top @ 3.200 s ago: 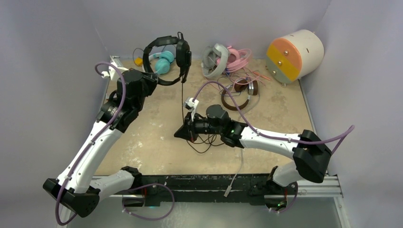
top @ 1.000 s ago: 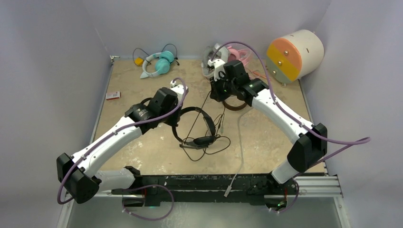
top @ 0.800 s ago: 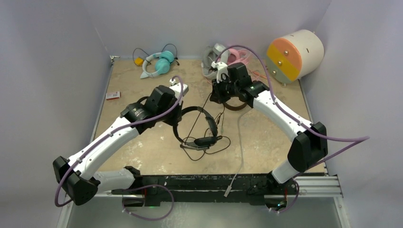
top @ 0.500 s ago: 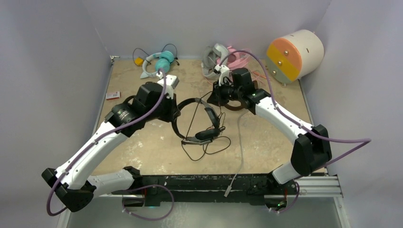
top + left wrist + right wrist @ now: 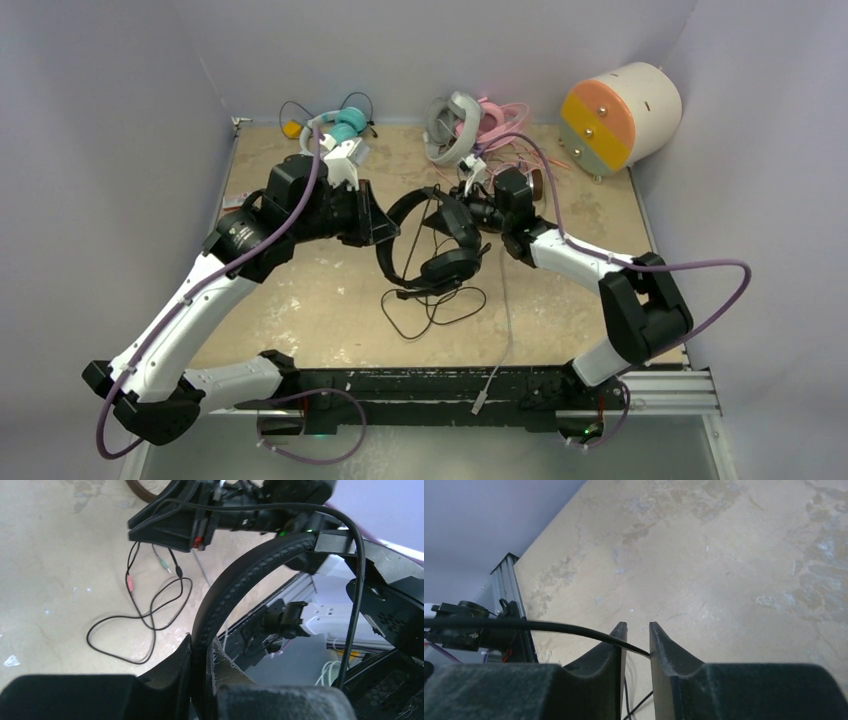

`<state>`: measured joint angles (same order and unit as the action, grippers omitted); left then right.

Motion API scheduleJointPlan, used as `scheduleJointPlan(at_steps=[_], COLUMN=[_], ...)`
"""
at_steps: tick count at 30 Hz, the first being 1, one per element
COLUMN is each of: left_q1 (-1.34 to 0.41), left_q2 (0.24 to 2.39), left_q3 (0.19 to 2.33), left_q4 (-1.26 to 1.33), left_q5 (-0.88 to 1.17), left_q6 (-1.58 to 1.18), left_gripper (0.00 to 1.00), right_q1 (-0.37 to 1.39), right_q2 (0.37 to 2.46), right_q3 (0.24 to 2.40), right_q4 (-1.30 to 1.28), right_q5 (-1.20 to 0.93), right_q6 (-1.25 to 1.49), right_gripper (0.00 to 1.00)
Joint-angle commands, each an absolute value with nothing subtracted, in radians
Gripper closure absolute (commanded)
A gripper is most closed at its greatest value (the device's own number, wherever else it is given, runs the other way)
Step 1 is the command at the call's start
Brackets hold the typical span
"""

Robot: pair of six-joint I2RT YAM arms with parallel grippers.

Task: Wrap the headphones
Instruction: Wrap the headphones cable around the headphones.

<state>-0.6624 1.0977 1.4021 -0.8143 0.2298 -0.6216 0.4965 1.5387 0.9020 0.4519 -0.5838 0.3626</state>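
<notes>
The black headphones [image 5: 432,245] hang above the middle of the table, and my left gripper [image 5: 383,228] is shut on their padded headband [image 5: 235,580]. The left wrist view shows both fingers pressed against the band at my left gripper [image 5: 202,644]. Their thin black cable [image 5: 440,305] trails down into loose loops on the table. My right gripper [image 5: 450,214] is just right of the headband, pointing left. In the right wrist view my right gripper [image 5: 638,625] has its jaws slightly apart, with the cable [image 5: 549,626] lying across the gap, not clamped.
Teal-and-white headphones [image 5: 335,130] lie at the back left, with grey-white [image 5: 450,122] and pink [image 5: 497,120] pairs at the back middle. A brown pair [image 5: 534,182] shows behind my right arm. A cream cylinder [image 5: 620,115] stands at the back right. A white cable [image 5: 500,345] runs to the front edge.
My left arm has carried the black headphones forward. My right gripper has moved back and right to the headband, and its jaws have parted a little round the cable.
</notes>
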Motion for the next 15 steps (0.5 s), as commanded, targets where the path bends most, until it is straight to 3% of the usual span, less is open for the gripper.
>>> scheduleJointPlan(at_steps=[1, 5, 11, 15], left_q1=[-0.644, -0.64, -0.636, -0.636], left_q2=[1.116, 1.142, 1.168, 1.189], left_q3=[1.497, 1.525, 1.581, 1.633], left_q4=[-0.702, -0.703, -0.733, -0.779], left_q5=[0.321, 0.321, 0.255, 0.222], left_q6=[-0.722, -0.757, -0.762, -0.741], left_gripper=[1.0, 1.0, 1.0, 1.0], right_q1=[0.501, 0.52, 0.551, 0.59], right_q2=[1.574, 1.607, 1.673, 1.706], right_q3=[0.868, 0.843, 0.83, 0.827], right_q4=[0.7, 0.782, 0.912, 0.92], right_q5=[-0.633, -0.59, -0.565, -0.549], right_q6=[0.428, 0.416, 0.424, 0.383], right_gripper=[0.71, 0.59, 0.58, 0.48])
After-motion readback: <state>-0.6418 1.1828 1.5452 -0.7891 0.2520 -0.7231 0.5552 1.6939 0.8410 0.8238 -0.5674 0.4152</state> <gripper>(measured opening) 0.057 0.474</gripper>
